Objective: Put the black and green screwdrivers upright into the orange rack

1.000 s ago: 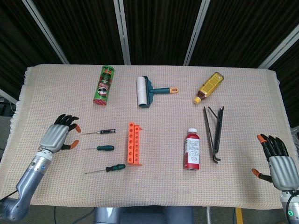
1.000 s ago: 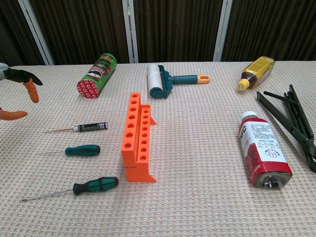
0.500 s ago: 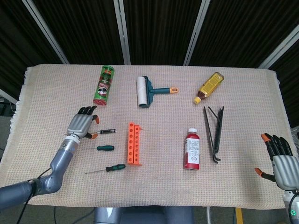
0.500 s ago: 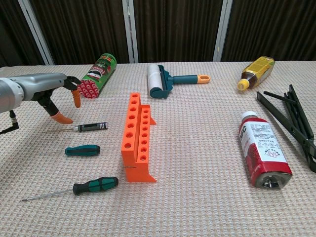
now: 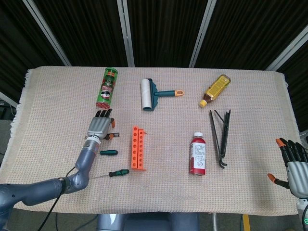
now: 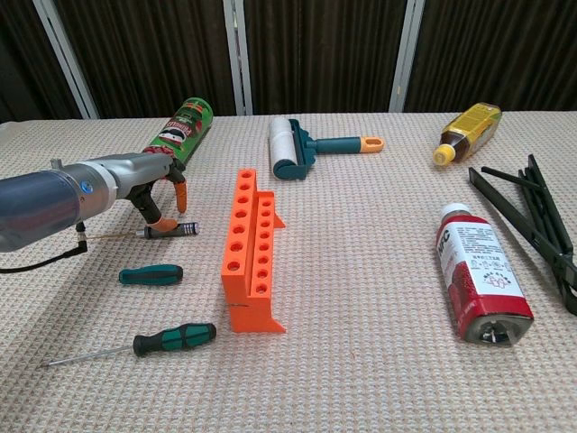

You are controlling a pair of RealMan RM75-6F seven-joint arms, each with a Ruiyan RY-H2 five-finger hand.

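The orange rack (image 5: 138,148) (image 6: 252,253) stands mid-table with its holes up. Left of it lie three screwdrivers: a slim black one (image 5: 113,135) (image 6: 178,230), a teal-handled one (image 5: 109,152) (image 6: 151,273), and a black-and-green one (image 5: 118,172) (image 6: 174,338) nearest the front. My left hand (image 5: 100,126) (image 6: 155,185) is down at the slim black screwdriver with its fingers spread. One orange fingertip (image 6: 165,223) is down at the handle's left end, and nothing is held. My right hand (image 5: 293,163) is open at the far right edge of the table.
A green snack can (image 5: 107,87) (image 6: 178,135), a lint roller (image 5: 151,94) (image 6: 293,149) and a yellow bottle (image 5: 215,89) lie along the back. A red bottle (image 5: 198,154) (image 6: 478,271) and black tongs (image 5: 221,137) lie right of the rack.
My left hand has swept right from the table's left side and come down onto the slim black screwdriver. My right hand has drifted slightly further right. No screwdriver has moved.
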